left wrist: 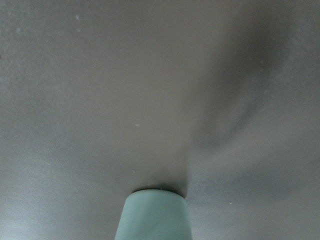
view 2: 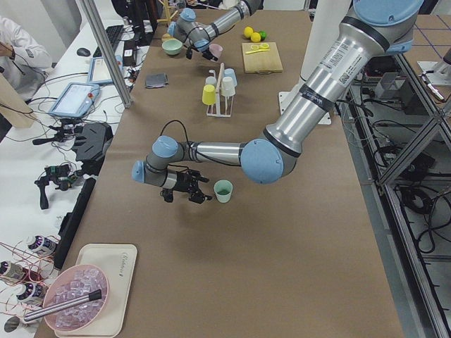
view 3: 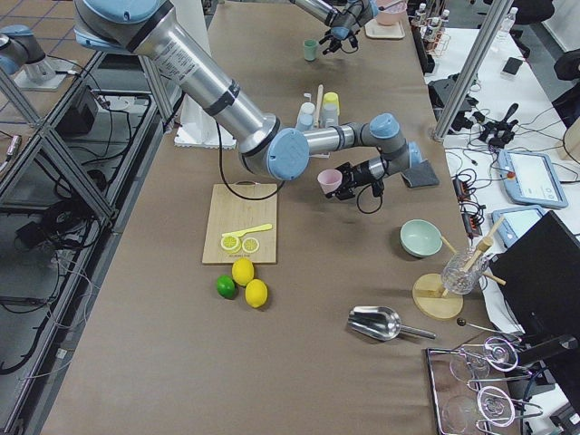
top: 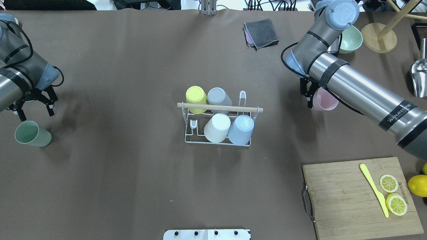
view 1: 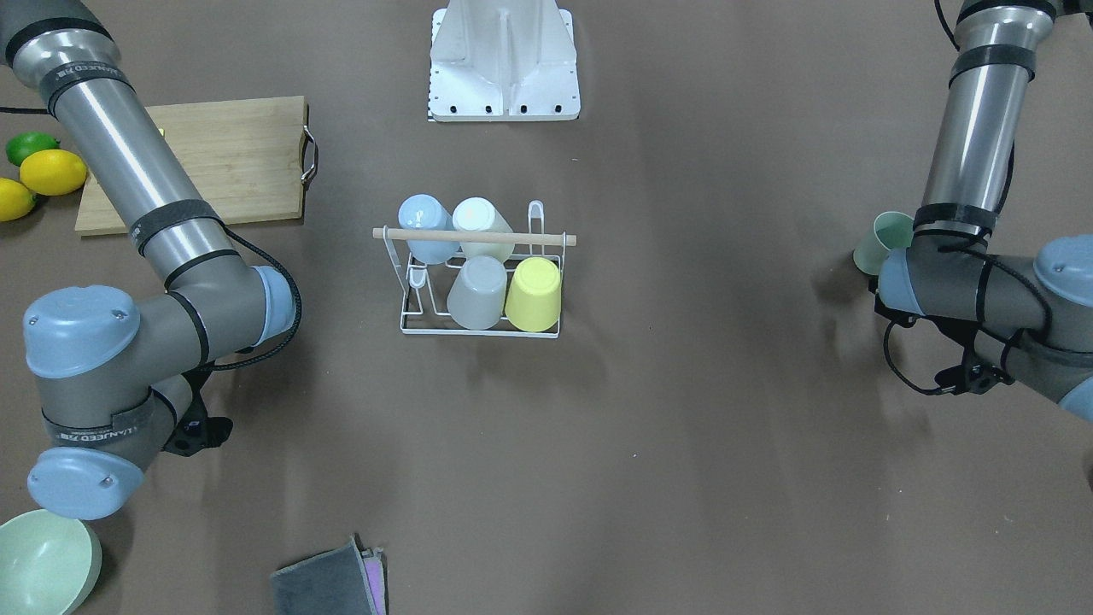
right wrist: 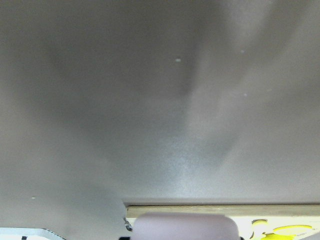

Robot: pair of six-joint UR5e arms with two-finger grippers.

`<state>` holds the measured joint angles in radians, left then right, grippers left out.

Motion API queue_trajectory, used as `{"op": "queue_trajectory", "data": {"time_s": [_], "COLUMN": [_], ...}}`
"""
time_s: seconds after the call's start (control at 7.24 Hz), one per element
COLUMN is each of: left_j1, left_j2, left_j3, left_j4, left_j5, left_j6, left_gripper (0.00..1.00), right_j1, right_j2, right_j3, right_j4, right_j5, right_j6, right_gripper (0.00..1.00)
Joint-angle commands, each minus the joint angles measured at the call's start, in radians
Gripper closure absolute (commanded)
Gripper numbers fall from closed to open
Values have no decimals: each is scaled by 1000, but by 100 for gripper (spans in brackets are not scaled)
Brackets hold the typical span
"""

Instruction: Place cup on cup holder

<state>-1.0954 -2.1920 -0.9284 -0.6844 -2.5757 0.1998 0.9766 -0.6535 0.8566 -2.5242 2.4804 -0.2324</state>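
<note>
The white wire cup holder (top: 187,133) with a wooden rod handle (top: 220,107) stands mid-table. It holds yellow (top: 196,95), grey (top: 219,96), cream (top: 217,127) and blue (top: 241,129) cups upside down. Two prongs (top: 243,96) are bare. A green cup (top: 32,134) stands upright at the left. My left gripper (top: 35,112) is open just beyond it, apart from it. A pink cup (top: 326,101) is at the right, partly under my right arm. My right gripper (top: 309,98) holds it. Each wrist view shows its cup's edge (left wrist: 152,215) (right wrist: 180,225).
A cutting board (top: 337,200) with lemon slices (top: 396,204) and a yellow knife (top: 373,188) lies near right. A whole lemon (top: 417,185) lies beside it. A green bowl (top: 351,38), grey cloth (top: 262,31), wooden stand (top: 378,41) and metal scoop (top: 419,75) sit far right.
</note>
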Motion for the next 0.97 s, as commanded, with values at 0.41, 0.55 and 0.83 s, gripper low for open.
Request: {"op": "queue_trajectory", "data": {"time_s": [0.41, 0.55, 0.83], "left_j1": [38, 38, 38], "left_j2": [11, 11, 14], "left_j3": [-9, -9, -9], "left_j4": [37, 40, 46], "left_j5": [0, 0, 3], "left_j6": [13, 18, 21], "left_gripper": [3, 3, 3], "right_j1": [60, 68, 53], "right_j2": [14, 17, 0], "right_j3": [318, 355, 468], "right_j4": [248, 350, 488], "right_j5": [-204, -198, -183], "right_j6": [119, 239, 410], "right_gripper": [100, 100, 100]}}
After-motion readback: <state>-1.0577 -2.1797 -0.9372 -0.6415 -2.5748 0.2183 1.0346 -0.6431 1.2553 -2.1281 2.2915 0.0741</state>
